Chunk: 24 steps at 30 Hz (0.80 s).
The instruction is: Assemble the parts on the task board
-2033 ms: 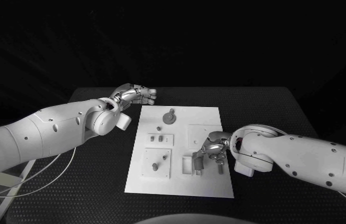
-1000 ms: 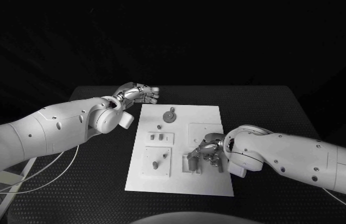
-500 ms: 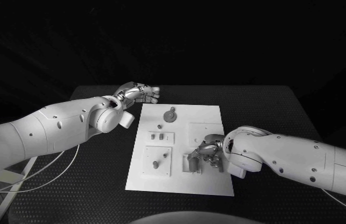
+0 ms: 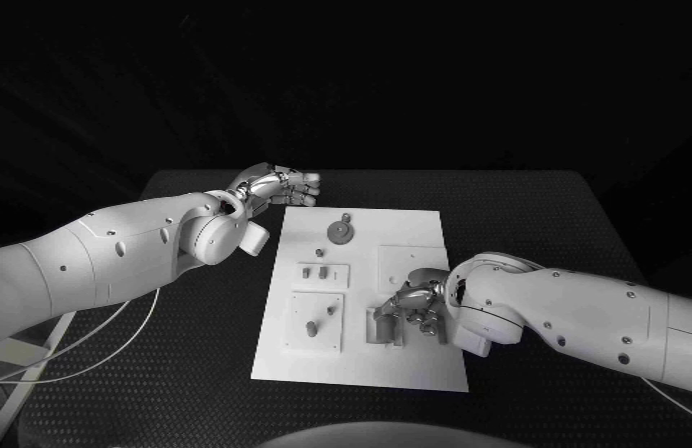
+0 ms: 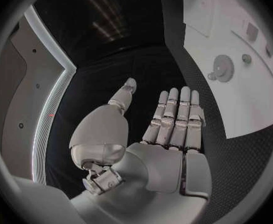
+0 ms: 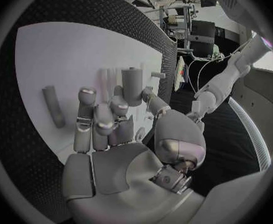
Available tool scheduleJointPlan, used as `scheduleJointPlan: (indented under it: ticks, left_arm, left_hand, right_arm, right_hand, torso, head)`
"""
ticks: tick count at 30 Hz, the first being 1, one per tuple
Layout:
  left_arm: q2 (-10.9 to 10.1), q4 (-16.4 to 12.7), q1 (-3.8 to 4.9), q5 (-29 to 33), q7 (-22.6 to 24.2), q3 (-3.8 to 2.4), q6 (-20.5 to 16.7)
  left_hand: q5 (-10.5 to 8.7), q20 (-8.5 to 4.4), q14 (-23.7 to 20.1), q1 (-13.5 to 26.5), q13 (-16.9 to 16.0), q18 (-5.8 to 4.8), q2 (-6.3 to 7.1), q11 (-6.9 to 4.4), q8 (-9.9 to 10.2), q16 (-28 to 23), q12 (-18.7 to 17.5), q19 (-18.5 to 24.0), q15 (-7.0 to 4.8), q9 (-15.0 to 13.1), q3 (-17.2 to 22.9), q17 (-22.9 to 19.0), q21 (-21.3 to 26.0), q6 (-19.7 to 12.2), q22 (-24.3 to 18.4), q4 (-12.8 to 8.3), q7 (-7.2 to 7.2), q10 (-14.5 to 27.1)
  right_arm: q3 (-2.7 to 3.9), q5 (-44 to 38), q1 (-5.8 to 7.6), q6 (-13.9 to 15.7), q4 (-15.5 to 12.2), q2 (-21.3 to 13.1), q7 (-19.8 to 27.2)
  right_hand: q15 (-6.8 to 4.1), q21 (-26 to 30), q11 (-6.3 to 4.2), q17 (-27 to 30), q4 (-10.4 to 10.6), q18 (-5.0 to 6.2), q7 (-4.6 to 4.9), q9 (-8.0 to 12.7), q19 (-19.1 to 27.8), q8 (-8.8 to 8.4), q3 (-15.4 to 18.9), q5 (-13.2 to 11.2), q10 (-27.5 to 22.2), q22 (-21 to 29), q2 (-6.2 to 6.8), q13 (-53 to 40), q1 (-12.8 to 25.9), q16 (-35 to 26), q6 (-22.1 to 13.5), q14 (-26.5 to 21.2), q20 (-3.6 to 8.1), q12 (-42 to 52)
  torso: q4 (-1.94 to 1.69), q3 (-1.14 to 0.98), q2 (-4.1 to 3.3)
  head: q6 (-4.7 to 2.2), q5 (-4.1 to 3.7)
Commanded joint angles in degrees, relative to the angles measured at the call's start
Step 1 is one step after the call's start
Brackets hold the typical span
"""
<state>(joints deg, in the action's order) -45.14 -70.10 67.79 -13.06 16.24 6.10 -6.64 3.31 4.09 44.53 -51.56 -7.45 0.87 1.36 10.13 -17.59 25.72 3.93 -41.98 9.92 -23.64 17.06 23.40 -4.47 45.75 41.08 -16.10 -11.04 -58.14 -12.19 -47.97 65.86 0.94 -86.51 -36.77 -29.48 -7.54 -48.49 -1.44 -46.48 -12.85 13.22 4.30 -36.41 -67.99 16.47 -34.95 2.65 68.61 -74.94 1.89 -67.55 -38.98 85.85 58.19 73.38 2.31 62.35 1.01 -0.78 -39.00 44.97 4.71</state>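
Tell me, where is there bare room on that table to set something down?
The black table lies bare between the board and its far right corner, and along the near edge left of the board. The board's middle is crowded with parts, and the right hand hangs over them. The left hand crowds the board's far left corner.

No readable text, labels, nos. or signs anywhere: flat white plastic task board (image 4: 411, 238) carries no legible markings.
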Motion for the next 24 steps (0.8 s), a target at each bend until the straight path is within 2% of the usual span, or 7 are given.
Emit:
scheduleJointPlan:
  ticks: [1,14,24]
  left_arm:
    - [0.08,-0.1,0.06,0.33,0.3,-0.04,0.87]
    - [0.0,-0.14,0.06,0.33,0.14,-0.03,1.01]
    - [0.03,-0.1,0.06,0.33,0.12,-0.03,1.05]
  left_hand:
    - [-0.29,0.21,0.37,0.58,0.09,-0.12,0.16,0.35,0.21,-0.29,0.11,0.14,0.12,0.02,-0.28,0.09,0.22,-0.1,-0.05,-0.03,-0.48,0.13]
    - [-0.29,0.22,0.35,0.55,0.15,-0.12,0.08,0.36,0.24,-0.38,0.1,0.18,0.13,0.03,-0.23,0.13,0.25,-0.14,-0.07,-0.09,-0.49,0.15]
    - [-0.29,0.23,0.32,0.54,0.18,-0.13,0.09,0.36,0.26,-0.43,0.09,0.21,0.15,0.04,-0.23,0.14,0.27,-0.17,-0.08,-0.12,-0.5,0.16]
  right_arm:
    - [-0.14,-0.42,-0.26,-0.38,0.22,0.37,0.07]
    - [-0.14,-0.4,-0.48,-0.82,0.67,0.7,0.0]
    - [-0.15,-0.56,-0.54,-0.88,0.95,0.86,0.07]
  right_hand:
    - [-0.27,-0.12,-0.3,0.04,0.52,1.78,0.36,0.09,0.04,-0.35,0.0,0.18,-0.18,-0.97,0.14,0.06,0.92,0.17,0.89,-0.02,0.26,0.32]
    - [-0.28,-0.05,-0.29,0.02,1.91,1.78,0.37,0.12,0.08,-0.72,-0.23,0.18,-0.37,-0.95,2.5,0.13,2.92,0.15,0.84,-0.1,0.4,0.35]
    - [-0.21,0.0,-0.2,0.02,2.39,1.78,0.47,0.13,0.14,-0.99,-0.73,0.18,-0.61,-0.96,3.76,0.14,3.3,0.1,0.57,-0.21,0.46,0.35]
  torso:
    - [-0.02,0.02,0.01]
    - [0.0,0.05,-0.01]
    - [0.04,0.0,-0.03]
  head:
    - [0.02,0.02]
    - [0.21,0.11]
    - [0.25,0.16]
